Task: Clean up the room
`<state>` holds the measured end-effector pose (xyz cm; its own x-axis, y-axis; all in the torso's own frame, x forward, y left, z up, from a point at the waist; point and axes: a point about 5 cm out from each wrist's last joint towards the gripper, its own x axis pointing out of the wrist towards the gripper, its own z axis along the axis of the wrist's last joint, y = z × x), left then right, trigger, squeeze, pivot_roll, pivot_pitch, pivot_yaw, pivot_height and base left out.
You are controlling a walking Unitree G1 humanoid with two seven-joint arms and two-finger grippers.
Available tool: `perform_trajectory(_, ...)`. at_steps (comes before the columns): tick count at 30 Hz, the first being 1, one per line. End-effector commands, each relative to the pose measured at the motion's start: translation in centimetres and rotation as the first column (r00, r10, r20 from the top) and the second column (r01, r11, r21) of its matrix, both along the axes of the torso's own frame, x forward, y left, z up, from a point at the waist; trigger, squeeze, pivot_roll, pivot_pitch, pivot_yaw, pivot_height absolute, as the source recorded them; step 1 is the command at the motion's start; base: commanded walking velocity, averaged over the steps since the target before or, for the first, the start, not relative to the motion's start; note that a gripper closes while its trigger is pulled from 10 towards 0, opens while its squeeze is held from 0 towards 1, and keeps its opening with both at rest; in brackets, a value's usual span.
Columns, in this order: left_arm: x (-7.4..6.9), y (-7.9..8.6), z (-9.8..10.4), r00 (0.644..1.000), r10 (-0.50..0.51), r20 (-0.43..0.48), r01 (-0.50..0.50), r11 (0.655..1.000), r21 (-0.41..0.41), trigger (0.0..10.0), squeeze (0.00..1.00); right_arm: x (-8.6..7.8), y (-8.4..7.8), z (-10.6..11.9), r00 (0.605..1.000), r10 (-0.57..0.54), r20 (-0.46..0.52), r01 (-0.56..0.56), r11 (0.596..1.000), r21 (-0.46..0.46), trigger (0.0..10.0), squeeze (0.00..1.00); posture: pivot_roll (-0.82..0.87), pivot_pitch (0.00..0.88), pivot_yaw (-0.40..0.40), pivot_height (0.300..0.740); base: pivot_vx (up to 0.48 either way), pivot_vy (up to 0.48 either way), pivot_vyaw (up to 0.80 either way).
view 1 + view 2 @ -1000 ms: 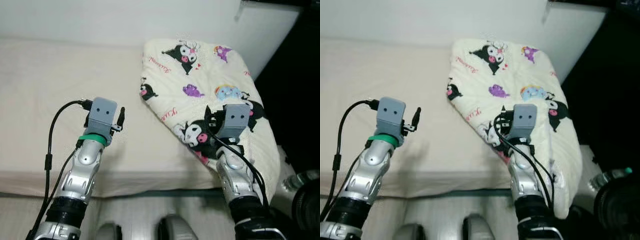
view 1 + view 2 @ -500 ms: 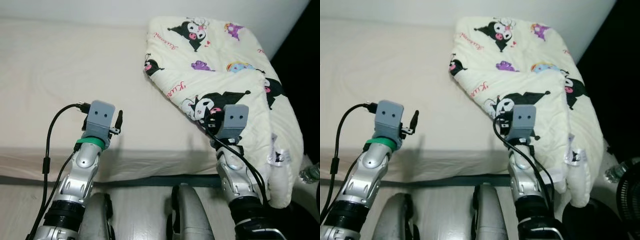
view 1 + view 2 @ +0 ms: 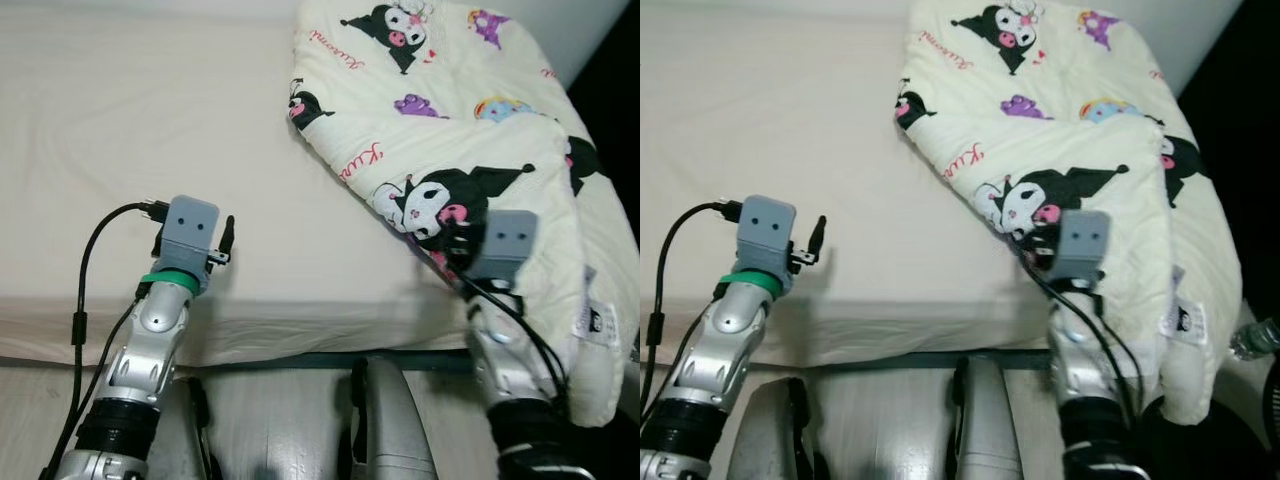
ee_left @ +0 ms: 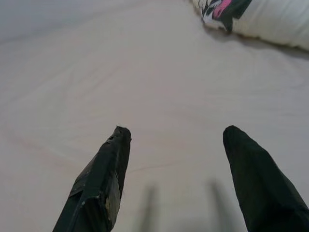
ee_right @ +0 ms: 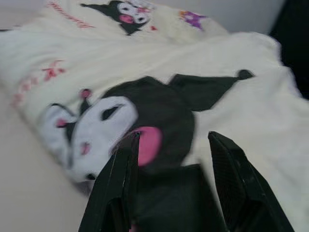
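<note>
The right gripper (image 5: pixel 171 159) hovers lower right of the frame, fingers spread wide over the blanket's (image 3: pixel 470 130) near fold, gripping nothing. Lower left, the left gripper (image 4: pixel 176 164) hangs just as open above the bare mattress (image 3: pixel 130 140). The step looks like reaching to grasp the blanket; next, close on that fold. Its long axis runs from upper centre toward lower right, the far end draping off the bed.

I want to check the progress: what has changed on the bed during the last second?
The blanket got no new fold: its near right part still lies doubled over itself, as before. The right gripper stays open at the blanket's near edge. The left gripper still hovers open over the bare mattress. The camera itself shifted.
</note>
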<state>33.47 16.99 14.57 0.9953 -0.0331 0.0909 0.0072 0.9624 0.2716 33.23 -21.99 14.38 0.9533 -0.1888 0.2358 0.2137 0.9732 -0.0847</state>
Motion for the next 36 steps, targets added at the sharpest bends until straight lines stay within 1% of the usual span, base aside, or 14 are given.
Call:
perform_trajectory(1, 0.0, -0.2, -0.5, 1.0, -0.011, -0.023, 0.011, 1.0, 0.005, 10.0, 0.0, -0.4, -0.5, -0.5, 1.0, -0.023, -0.018, 0.023, 1.0, 0.007, 10.0, 0.0, -0.16, 0.123, 0.048, 0.54, 0.0, 0.0, 0.0)
perform_trajectory(11, 1.3, -1.2, 0.4, 0.999, -0.047, -0.012, 0.047, 0.999, 0.003, 10.0, 0.0, -2.2, -3.8, 0.8, 0.984, -0.174, 0.048, 0.178, 0.979, -0.099, 10.0, 0.0, -0.19, 0.121, 0.067, 0.54, 0.0, 0.0, 0.0)
perform_trajectory(12, 1.3, -1.3, 0.3, 0.999, -0.053, -0.014, 0.053, 0.999, 0.003, 10.0, 0.0, -2.8, -5.4, 1.7, 0.966, -0.244, 0.08, 0.253, 0.957, -0.138, 10.0, 0.0, -0.19, 0.122, 0.068, 0.54, 0.0, 0.0, 0.0)
perform_trajectory(13, 1.3, -1.3, 0.3, 0.999, -0.053, -0.014, 0.053, 0.999, 0.003, 10.0, 0.0, -2.8, -5.4, 1.7, 0.966, -0.244, 0.08, 0.253, 0.957, -0.138, 10.0, 0.0, -0.19, 0.122, 0.068, 0.54, 0.0, 0.0, 0.0)
perform_trajectory(14, 1.3, -1.4, 0.2, 0.998, -0.058, -0.019, 0.058, 0.998, 0.003, 10.0, 0.0, -3.4, -7.6, 2.2, 0.941, -0.325, 0.089, 0.336, 0.926, -0.173, 10.0, 0.0, -0.2, 0.131, 0.075, 0.54, 0.0, 0.0, 0.0)
perform_trajectory(16, 1.3, -1.4, 0.2, 0.998, -0.058, -0.019, 0.058, 0.998, 0.003, 10.0, 0.0, -3.4, -7.6, 2.2, 0.941, -0.325, 0.089, 0.336, 0.926, -0.173, 10.0, 0.0, -0.2, 0.131, 0.075, 0.54, 0.0, 0.0, 0.0)
perform_trajectory(17, 1.3, -1.5, 0.1, 0.998, -0.065, -0.026, 0.065, 0.998, 0.003, 10.0, 0.0, -4.0, -9.6, 2.4, 0.917, -0.389, 0.082, 0.398, 0.896, -0.195, 10.0, 0.0, -0.22, 0.148, 0.091, 0.54, 0.0, 0.0, 0.0)
perform_trajectory(18, 1.3, -1.5, 0.1, 0.998, -0.065, -0.026, 0.065, 0.998, 0.003, 10.0, 0.0, -4.0, -9.6, 2.4, 0.917, -0.389, 0.082, 0.398, 0.896, -0.195, 10.0, 0.0, -0.22, 0.148, 0.091, 0.54, 0.0, 0.0, 0.0)
perform_trajectory(19, 1.3, -1.5, 0.0, 0.997, -0.073, -0.035, 0.073, 0.997, 0.007, 10.0, 0.0, -4.3, -11.1, 2.3, 0.904, -0.423, 0.058, 0.426, 0.88, -0.211, 10.0, 0.0, -0.23, 0.159, 0.102, 0.54, 0.0, 0.0, 0.0)
perform_trajectory(25, 1.4, -1.6, -0.3, 0.995, -0.086, -0.047, 0.087, 0.996, 0.015, 10.0, 0.0, -4.4, -12.5, 1.8, 0.907, -0.421, -0.003, 0.408, 0.881, -0.241, 10.0, 0.0, -0.24, 0.162, 0.105, 0.54, 0.0, 0.0, 0.0)
perform_trajectory(26, 1.5, -1.5, -0.3, 0.995, -0.087, -0.049, 0.088, 0.996, 0.016, 10.0, 0.0, -4.1, -12.4, 1.3, 0.927, -0.372, -0.053, 0.348, 0.904, -0.25, 10.0, 0.0, -0.23, 0.168, 0.108, 0.54, 0.0, 0.0, 0.0)
perform_trajectory(30, 1.5, -1.5, -0.3, 0.995, -0.087, -0.05, 0.088, 0.996, 0.017, 10.0, 0.0, -3.5, -12.2, 0.3, 0.95, -0.283, -0.132, 0.251, 0.943, -0.217, 10.0, 0.0, -0.23, 0.168, 0.108, 0.54, 0.0, 0.0, 0.0)
perform_trajectory(31, 1.5, -1.4, -0.3, 0.995, -0.085, -0.049, 0.086, 0.996, 0.018, 10.0, 0.0, -3.1, -11.7, -0.4, 0.96, -0.218, -0.175, 0.193, 0.97, -0.151, 10.0, 0.0, -0.22, 0.169, 0.103, 0.54, 0.0, 0.0, 0.0)
perform_trajectory(36, 1.4, -1.4, -0.3, 0.995, -0.084, -0.048, 0.085, 0.996, 0.018, 10.0, 0.0, -2.8, -11.3, -0.8, 0.964, -0.179, -0.195, 0.161, 0.981, -0.104, 10.0, 0.0, -0.22, 0.169, 0.103, 0.54, 0.0, 0.0, 0.0)
